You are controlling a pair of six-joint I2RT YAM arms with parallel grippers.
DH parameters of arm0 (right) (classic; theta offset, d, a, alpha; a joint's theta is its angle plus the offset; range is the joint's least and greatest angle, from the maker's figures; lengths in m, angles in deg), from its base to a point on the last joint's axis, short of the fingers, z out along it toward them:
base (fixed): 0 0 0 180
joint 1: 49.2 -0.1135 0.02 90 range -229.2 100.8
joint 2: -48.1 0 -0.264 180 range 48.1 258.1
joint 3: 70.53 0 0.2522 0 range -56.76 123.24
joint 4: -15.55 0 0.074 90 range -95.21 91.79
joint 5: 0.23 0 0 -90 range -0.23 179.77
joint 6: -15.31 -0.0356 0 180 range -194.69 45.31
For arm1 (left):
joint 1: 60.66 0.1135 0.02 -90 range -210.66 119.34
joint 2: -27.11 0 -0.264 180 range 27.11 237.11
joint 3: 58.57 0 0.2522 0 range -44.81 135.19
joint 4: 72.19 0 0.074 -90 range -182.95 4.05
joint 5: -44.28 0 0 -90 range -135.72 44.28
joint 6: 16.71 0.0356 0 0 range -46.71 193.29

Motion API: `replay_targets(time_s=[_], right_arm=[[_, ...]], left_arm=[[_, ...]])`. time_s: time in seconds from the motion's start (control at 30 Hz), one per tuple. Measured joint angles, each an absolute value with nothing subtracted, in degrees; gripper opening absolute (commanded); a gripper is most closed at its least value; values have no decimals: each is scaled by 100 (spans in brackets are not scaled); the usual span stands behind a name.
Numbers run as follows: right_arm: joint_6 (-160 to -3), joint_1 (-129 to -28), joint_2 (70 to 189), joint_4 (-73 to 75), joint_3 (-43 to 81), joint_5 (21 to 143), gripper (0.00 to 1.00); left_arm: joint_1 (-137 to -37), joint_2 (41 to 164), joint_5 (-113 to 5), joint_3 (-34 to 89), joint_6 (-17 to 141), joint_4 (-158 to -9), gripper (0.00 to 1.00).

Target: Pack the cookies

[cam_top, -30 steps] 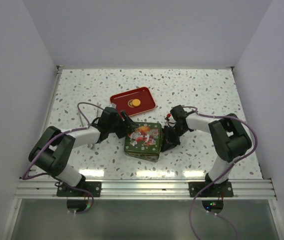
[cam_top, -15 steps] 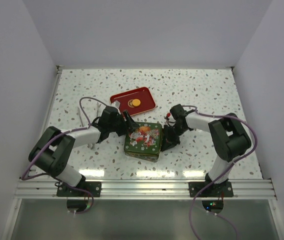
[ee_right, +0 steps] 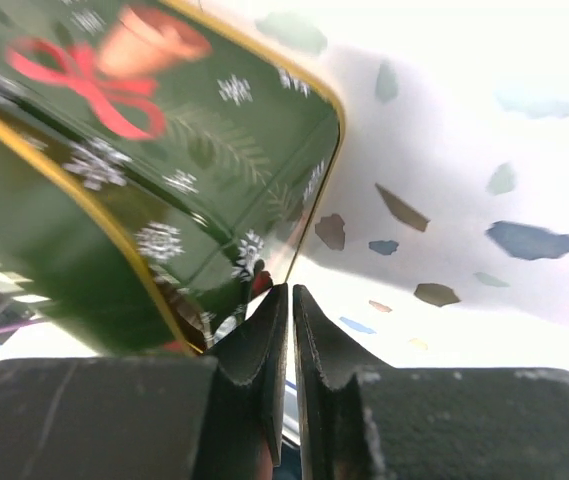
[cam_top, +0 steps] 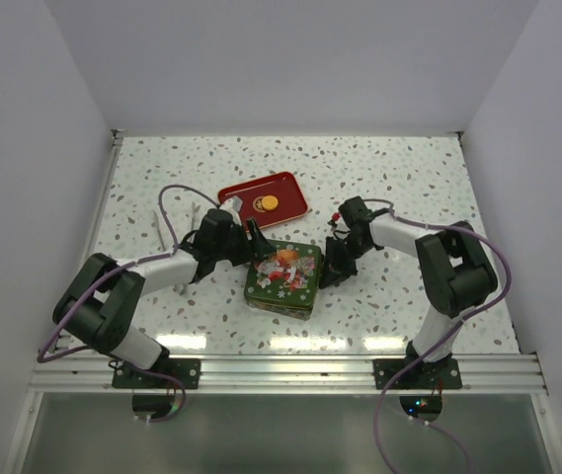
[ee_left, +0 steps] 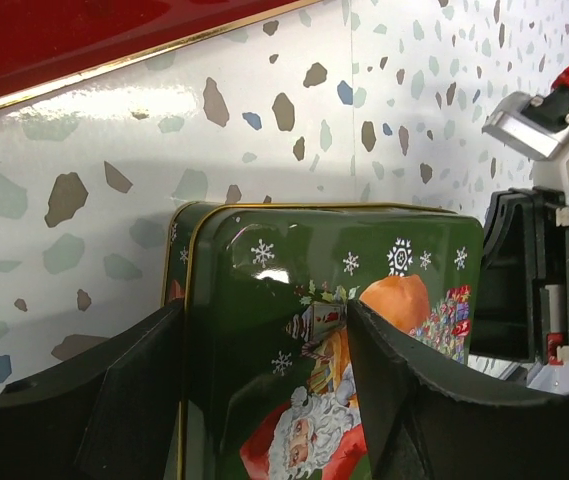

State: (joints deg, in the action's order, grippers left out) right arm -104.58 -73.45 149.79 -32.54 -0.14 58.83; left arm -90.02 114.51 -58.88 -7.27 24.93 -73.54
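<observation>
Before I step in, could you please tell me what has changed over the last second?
The left hand turned a little in place, fingers spread over its lid. The right hand shifted a little away from the arm bases along the tin's side, fingers closed. Nothing was picked up or released. The tin turned slightly; the tray and the cookie on it stayed put.

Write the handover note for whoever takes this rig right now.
Left gripper: open, fingers astride the top of the tin, not clamped on it.
Right gripper: shut on nothing, at the tin's right side; contact unclear.
Tin: mid-table, closed, contents hidden.
Done: cannot tell how many are packed.
Left: one orange cookie lies on the red tray behind the tin. It probably needs the tin opened first.
</observation>
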Motion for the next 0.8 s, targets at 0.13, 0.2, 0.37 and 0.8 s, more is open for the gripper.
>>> replay_targets(time_s=[0.13, 0.2, 0.37, 0.8], right_arm=[[-10439, -7159, 14994, -3302, 171, 5889, 11], [-10421, -7056, 15025, -3328, 285, 5900, 10], [-10401, -6975, 15123, -3378, 471, 5931, 10], [-10406, -6975, 15208, -3411, 473, 6012, 7]], left_arm=[[-9006, 11418, -5904, -727, 2556, -7354, 67], [-9006, 11396, -5912, -727, 2594, -7357, 67], [-9006, 11344, -5912, -727, 2644, -7357, 67], [-9006, 11363, -6009, -362, 2902, -7492, 68]])
